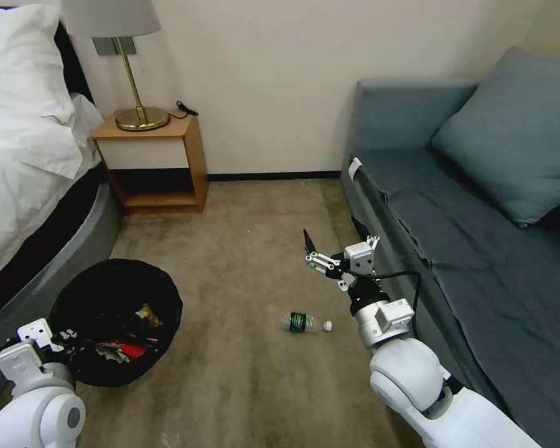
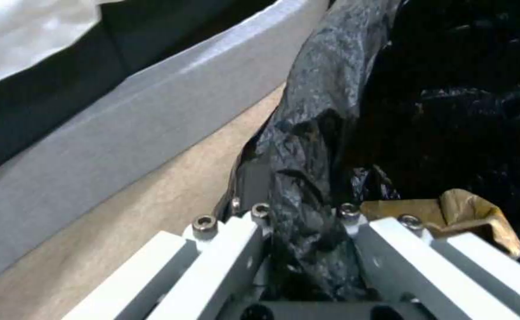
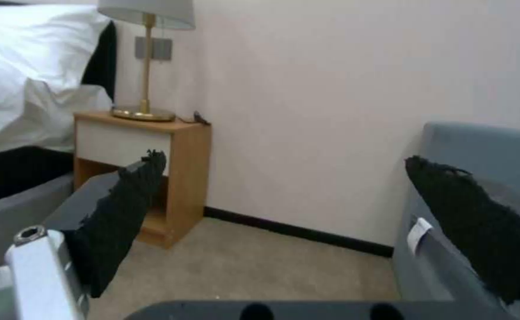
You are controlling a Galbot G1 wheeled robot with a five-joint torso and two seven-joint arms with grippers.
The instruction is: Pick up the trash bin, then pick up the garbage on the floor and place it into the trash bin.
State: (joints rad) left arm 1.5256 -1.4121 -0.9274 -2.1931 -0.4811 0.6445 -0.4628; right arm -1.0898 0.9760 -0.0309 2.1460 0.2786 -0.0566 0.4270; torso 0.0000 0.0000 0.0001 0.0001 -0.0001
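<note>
My right gripper (image 1: 313,249) hangs with its fingers (image 3: 124,209) spread wide and nothing between them. Past the fingertips I see open floor (image 1: 249,218) running to the wall (image 1: 280,87). Below the fingers and toward me lies the bottle (image 1: 305,322), with bare carpet all around it, so I have room to come down on it from above. On the outer side of the fingers the sofa (image 1: 454,236) stands near and closes that side. My left gripper (image 2: 304,249) has its fingers clamped on the trash bin (image 1: 115,320) rim, and just outside them the bed base (image 2: 124,133) walls off that side, leaving a narrow strip of floor between.
</note>
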